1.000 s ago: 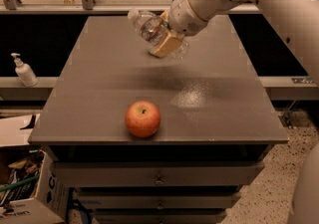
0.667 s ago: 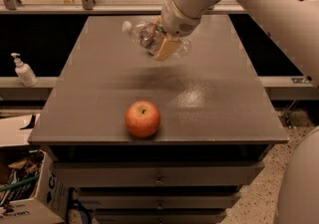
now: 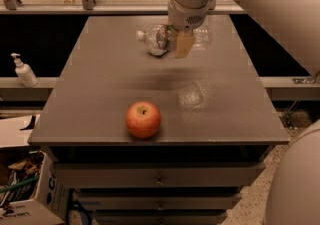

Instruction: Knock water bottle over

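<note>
Gripper [image 3: 178, 44] at table's [image 3: 90, 99] 12 o'clock; fingers clamped around water bottle [image 3: 155, 39], held sideways, cap toward 9; apple [image 3: 143, 119] at 6.

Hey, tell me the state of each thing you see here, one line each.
water bottle: on its side, capped, held above table.
gripper: jaws shut on water bottle, over table's far end.
apple: whole, resting near table's front edge.
pump dispenser: upright, left of table.
</note>
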Tool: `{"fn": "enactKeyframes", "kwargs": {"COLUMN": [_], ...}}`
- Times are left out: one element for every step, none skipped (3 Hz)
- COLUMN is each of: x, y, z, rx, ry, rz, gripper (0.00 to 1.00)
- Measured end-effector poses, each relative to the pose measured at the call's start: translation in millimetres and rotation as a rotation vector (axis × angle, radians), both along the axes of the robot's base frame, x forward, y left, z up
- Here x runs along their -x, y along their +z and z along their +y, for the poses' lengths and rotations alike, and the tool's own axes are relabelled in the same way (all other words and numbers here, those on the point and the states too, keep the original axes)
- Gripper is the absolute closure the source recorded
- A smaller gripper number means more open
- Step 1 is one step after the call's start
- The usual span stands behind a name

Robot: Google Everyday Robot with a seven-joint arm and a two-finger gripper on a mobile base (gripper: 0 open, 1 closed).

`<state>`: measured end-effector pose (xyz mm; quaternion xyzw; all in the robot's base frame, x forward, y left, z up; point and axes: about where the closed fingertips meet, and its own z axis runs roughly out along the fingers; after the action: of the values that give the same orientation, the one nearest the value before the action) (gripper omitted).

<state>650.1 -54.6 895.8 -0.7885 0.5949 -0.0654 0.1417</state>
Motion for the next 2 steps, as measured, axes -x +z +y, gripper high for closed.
{"fn": "enactKeyframes", "kwargs": {"x": [5, 7], "y": [1, -11], "z": [-28, -45], "rx": [0.104, 0.120], "ry": [-0.019, -0.046], "rz": [0.030, 0.079], "gripper": [1.00, 1.00]}}
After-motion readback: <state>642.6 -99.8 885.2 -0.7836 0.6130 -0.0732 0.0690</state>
